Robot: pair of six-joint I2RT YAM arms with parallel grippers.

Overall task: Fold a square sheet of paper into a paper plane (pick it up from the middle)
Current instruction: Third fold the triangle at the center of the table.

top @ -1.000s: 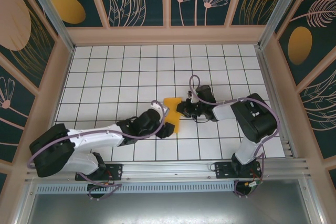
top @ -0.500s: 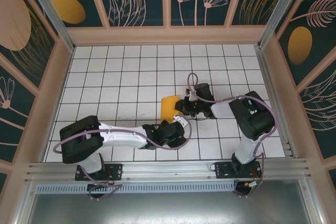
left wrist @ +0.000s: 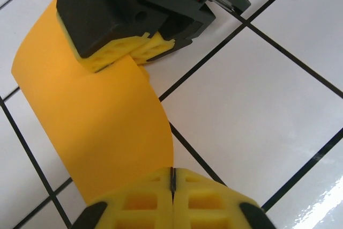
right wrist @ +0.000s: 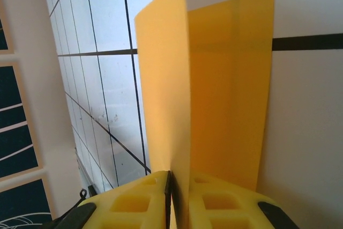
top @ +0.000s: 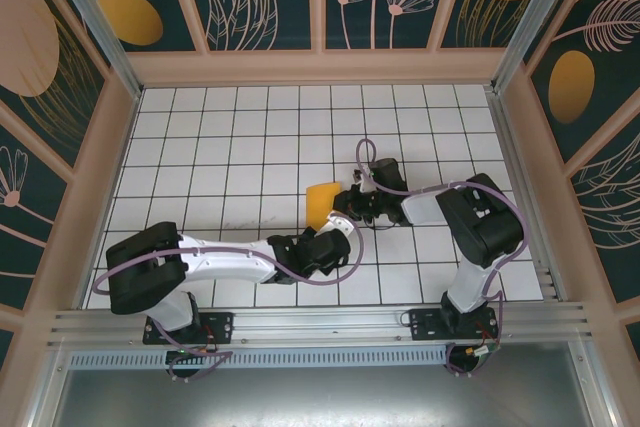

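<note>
The square sheet of paper [top: 320, 203] is orange-yellow, folded and bent, standing up off the tiles near the middle of the table. My right gripper [top: 347, 206] is shut on its right side. In the right wrist view two orange flaps [right wrist: 225, 95] rise from the closed fingertips of that gripper [right wrist: 171, 178]. My left gripper [top: 336, 228] sits just in front of the paper with its jaws shut. In the left wrist view the curved paper [left wrist: 102, 127] runs down to the left gripper's [left wrist: 172, 178] closed tips and touches them. Whether it is pinched there is not visible.
The white grid-tiled table [top: 230, 147] has a raised beige rim [top: 315, 67] on three sides. Dark panels with painted orange ovals [top: 130, 17] stand behind the rim. A metal rail [top: 320, 322] with both arm bases runs along the near edge.
The left gripper turned beside the paper and shut. The paper stands much as before in the right gripper, its near end now hidden from above by the left gripper.
</note>
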